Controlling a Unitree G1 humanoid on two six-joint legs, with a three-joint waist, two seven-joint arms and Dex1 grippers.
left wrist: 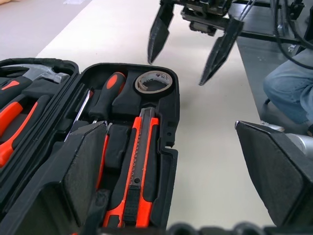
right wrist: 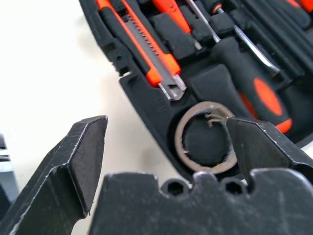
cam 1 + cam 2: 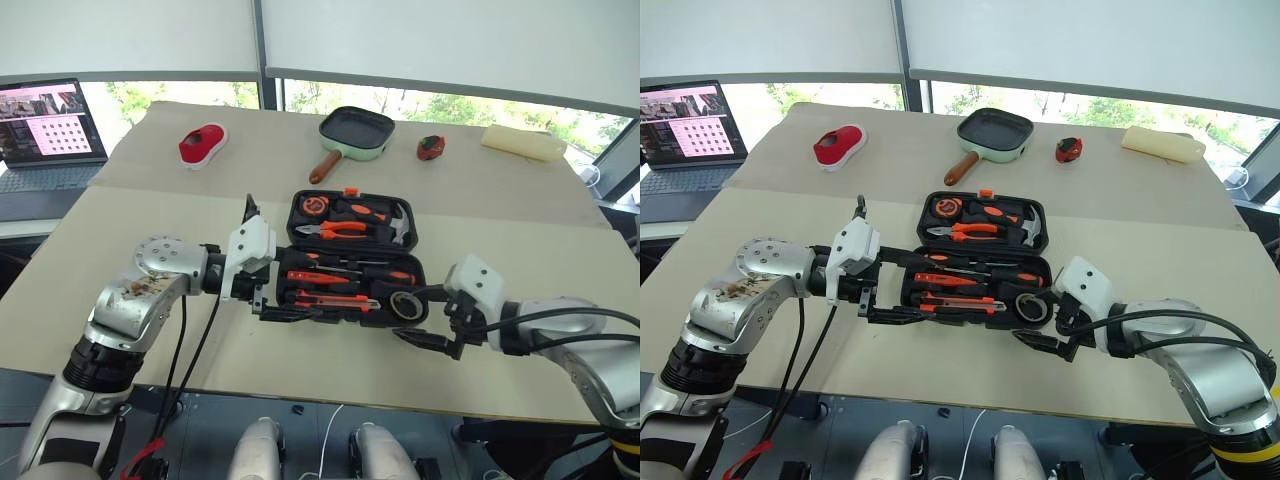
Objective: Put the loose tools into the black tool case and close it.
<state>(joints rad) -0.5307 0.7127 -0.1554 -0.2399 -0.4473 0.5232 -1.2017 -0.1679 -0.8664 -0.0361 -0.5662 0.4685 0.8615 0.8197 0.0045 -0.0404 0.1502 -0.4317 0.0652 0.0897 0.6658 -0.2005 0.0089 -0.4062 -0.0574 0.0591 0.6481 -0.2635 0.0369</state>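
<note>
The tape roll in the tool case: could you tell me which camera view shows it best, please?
The right wrist view: the tape roll sits large in its round recess at the case's corner. The left wrist view shows it smaller, beyond the utility knife; the eye views show it tiny.

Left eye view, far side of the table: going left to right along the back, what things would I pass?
Laptop → red and white object → green frying pan → small red and black object → pale yellow roll.
</note>
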